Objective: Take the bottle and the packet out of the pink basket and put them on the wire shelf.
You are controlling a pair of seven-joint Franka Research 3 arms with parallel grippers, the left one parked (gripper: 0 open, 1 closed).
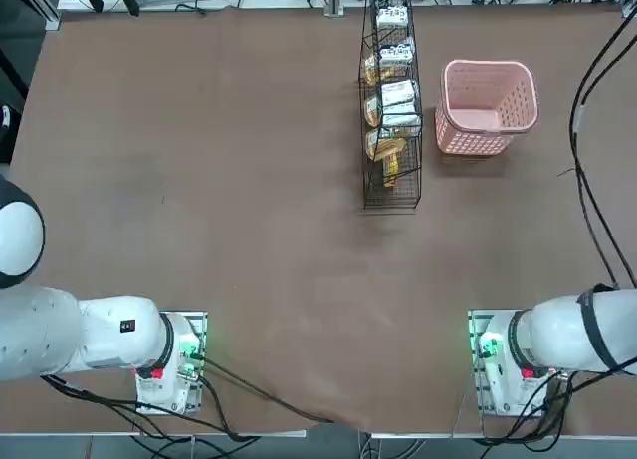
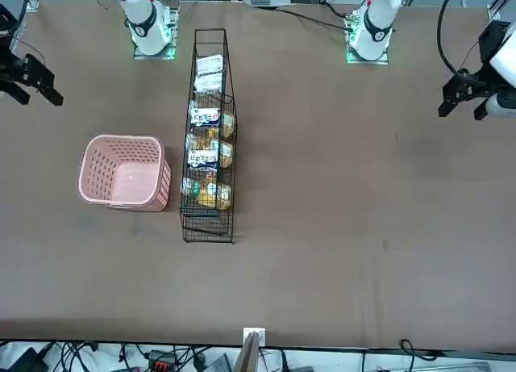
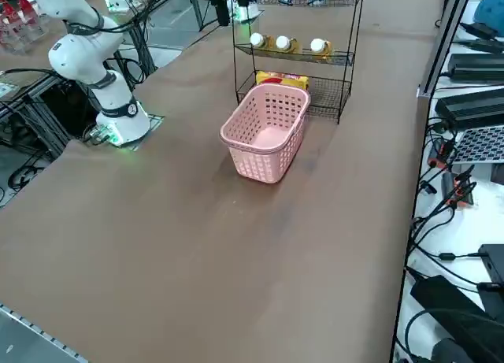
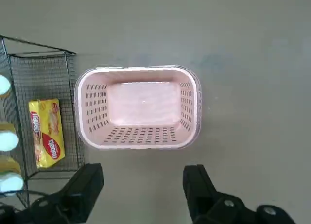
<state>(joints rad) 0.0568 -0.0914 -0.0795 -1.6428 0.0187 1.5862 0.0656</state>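
Above the table, my right gripper [image 4: 143,185] hangs with its fingers spread apart and nothing between them, looking down into the pink basket [image 4: 138,139], whose floor shows bare. Just beside it, the wire shelf [image 1: 390,195] already carries white-capped bottles [image 3: 282,42] and white packets [image 1: 398,93]. I judge both light; the bottle rigid, best taken across its body, the packet soft, by its edges.
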